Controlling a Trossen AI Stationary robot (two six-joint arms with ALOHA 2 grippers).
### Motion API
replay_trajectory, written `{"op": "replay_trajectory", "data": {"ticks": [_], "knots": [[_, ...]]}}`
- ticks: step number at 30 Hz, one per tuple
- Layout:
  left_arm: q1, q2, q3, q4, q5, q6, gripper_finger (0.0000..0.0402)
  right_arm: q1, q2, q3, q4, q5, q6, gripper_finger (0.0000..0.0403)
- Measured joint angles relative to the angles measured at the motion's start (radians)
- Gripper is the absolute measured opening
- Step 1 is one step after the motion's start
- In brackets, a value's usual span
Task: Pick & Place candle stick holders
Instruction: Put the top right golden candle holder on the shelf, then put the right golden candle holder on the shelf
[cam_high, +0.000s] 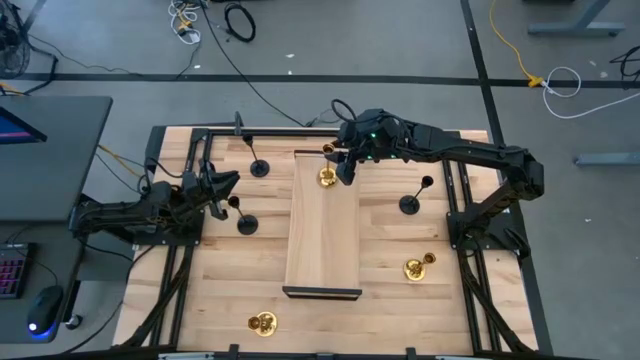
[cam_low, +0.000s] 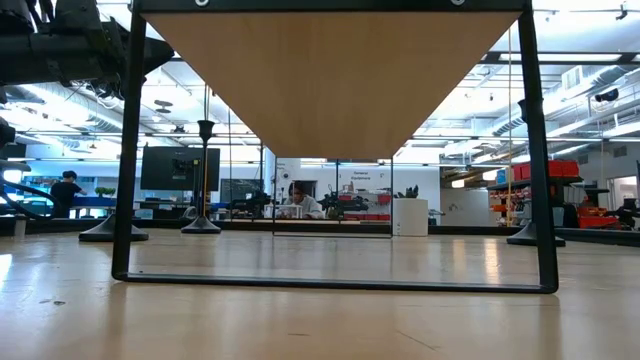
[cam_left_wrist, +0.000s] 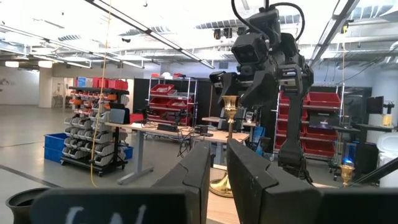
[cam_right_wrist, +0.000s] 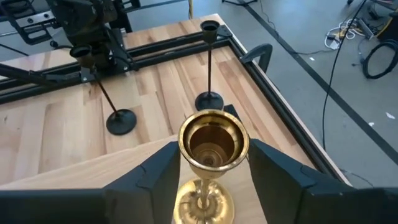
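My right gripper (cam_high: 343, 168) is shut on a gold candle stick holder (cam_high: 328, 165) at the far end of the raised wooden board (cam_high: 322, 240). Two more gold holders stand on the table, one at the near right (cam_high: 415, 268) and one at the near left (cam_high: 262, 323). Three black holders stand on their round bases: far left (cam_high: 258, 167), left (cam_high: 247, 224) and right (cam_high: 410, 204). My left gripper (cam_high: 230, 182) hovers just far of the left black holder's cup (cam_high: 233, 201). It holds nothing, and its fingers (cam_left_wrist: 193, 174) stand a narrow gap apart. My right gripper pinches the gold holder's cup (cam_right_wrist: 213, 140) between its two fingers (cam_right_wrist: 273, 171), one on each side of it. The fingers slant down from the table's right. The holder stands upright with its base (cam_right_wrist: 200, 208) at the board; whether it rests there I cannot tell.
The board stands on a black frame, whose legs (cam_low: 125, 150) and underside (cam_low: 330, 70) fill the low view. Black rails (cam_high: 460, 215) run along both table sides. A person (cam_low: 298, 200) sits in the room beyond the table.
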Motion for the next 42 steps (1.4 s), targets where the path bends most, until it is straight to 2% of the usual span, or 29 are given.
{"op": "replay_trajectory", "data": {"ticks": [10,16,25,30,35,42], "knots": [[0.000,0.000,0.000,0.000,0.000,0.000,0.0055,-0.001,-0.007,0.000,-0.011,0.016,-0.016,0.0225],[0.000,0.000,0.000,0.000,0.000,0.000,0.0055,0.000,-0.024,0.001,-0.073,0.079,-0.024,0.0229],[0.000,0.000,0.000,-0.003,-0.006,0.000,0.0055,0.007,-0.076,0.001,-0.182,0.076,-0.001,0.0229],[0.000,0.000,0.000,-0.006,-0.008,0.000,0.0055,0.024,-0.124,0.001,-0.355,0.100,0.033,0.0229],[0.000,0.000,0.000,-0.005,-0.008,0.000,0.0055,0.056,-0.194,0.001,-0.554,0.176,0.126,0.0229],[0.000,0.000,0.000,-0.005,-0.008,0.000,0.0055,0.158,-0.323,0.001,-0.797,0.291,0.355,0.0229]]}}
